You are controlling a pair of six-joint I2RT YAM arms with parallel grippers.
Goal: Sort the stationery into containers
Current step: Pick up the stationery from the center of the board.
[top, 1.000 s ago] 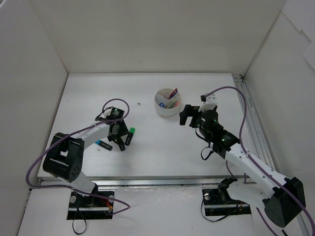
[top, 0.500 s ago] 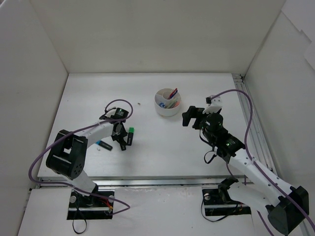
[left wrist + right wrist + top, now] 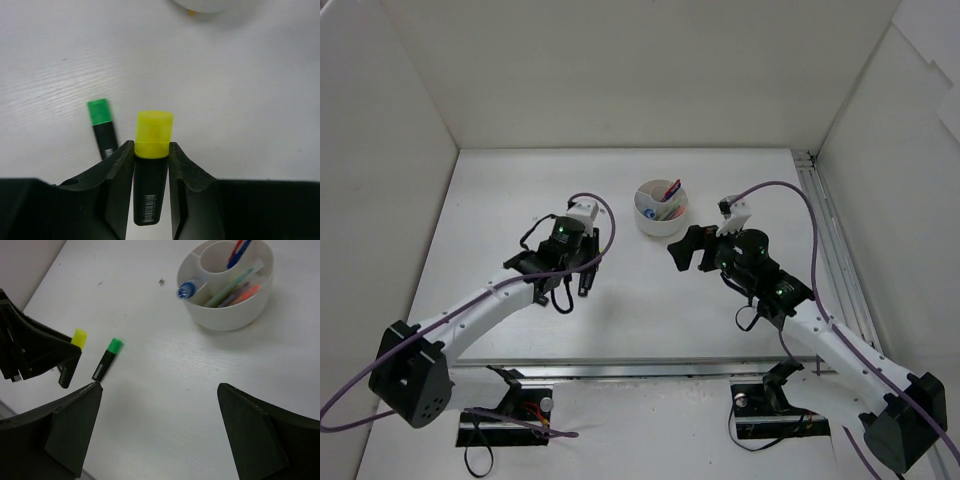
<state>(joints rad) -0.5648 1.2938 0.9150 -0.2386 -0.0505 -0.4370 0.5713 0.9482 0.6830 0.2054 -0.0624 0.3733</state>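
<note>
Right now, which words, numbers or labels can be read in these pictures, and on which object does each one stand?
No text can be read.
On the yellow-capped highlighter: a barcode label on its black barrel, too small to read.
On the green-capped highlighter: a pale label on the barrel, blurred.
On the white tub: no print visible.

Yellow-capped black highlighter (image 3: 152, 165) pinched between left fingers (image 3: 117, 175), cap outward. Green-capped highlighter (image 3: 103, 127) flat on counter (image 3: 640, 290) just beside it, left of centre. Round white tub (image 3: 227, 315) nearer far edge: blue-capped tube (image 3: 187, 290) in outer compartment, red/blue pens (image 3: 237, 252) in middle cup.
</note>
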